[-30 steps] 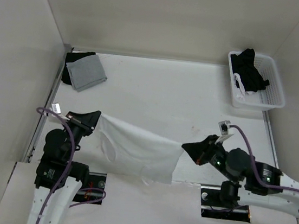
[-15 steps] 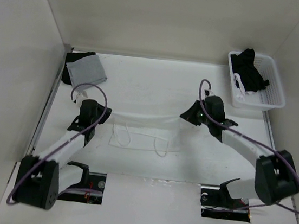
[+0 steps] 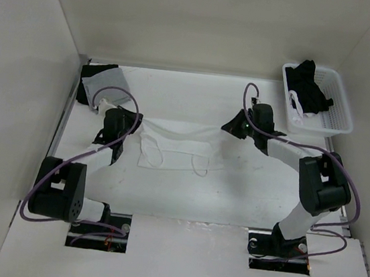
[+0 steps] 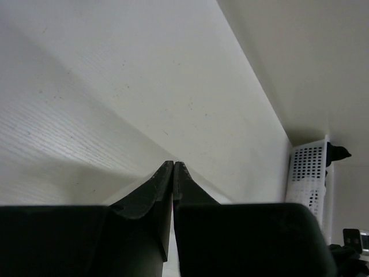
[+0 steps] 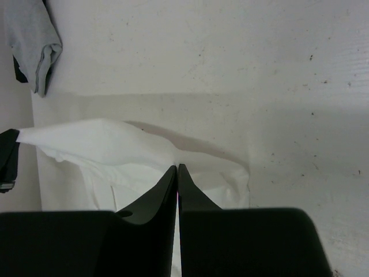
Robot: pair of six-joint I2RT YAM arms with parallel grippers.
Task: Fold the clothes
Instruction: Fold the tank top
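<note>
The clothes [image 3: 177, 150], a thin white top, lie on the table as a flat band with strap loops [image 3: 199, 165] trailing at the near side. Its far edge is stretched between both grippers. My left gripper [image 3: 134, 127] is shut at the left corner. In the left wrist view its jaws [image 4: 173, 163] are pressed together and the fabric between them is hidden. My right gripper [image 3: 227, 126] is shut on the right end. The right wrist view shows its tips [image 5: 177, 166] pinching a raised ridge of the white fabric [image 5: 104, 144].
A grey square cloth [image 3: 105, 87] lies over a black garment [image 3: 88, 72] at the back left corner. A white basket [image 3: 335, 123] holding black garments [image 3: 310, 83] stands at the back right. Walls close in the table on three sides.
Both arms have reached from the near edge toward the back, drawing the garment's held edge along. The garment went from hanging stretched to lying on the table with its far edge still held up.
</note>
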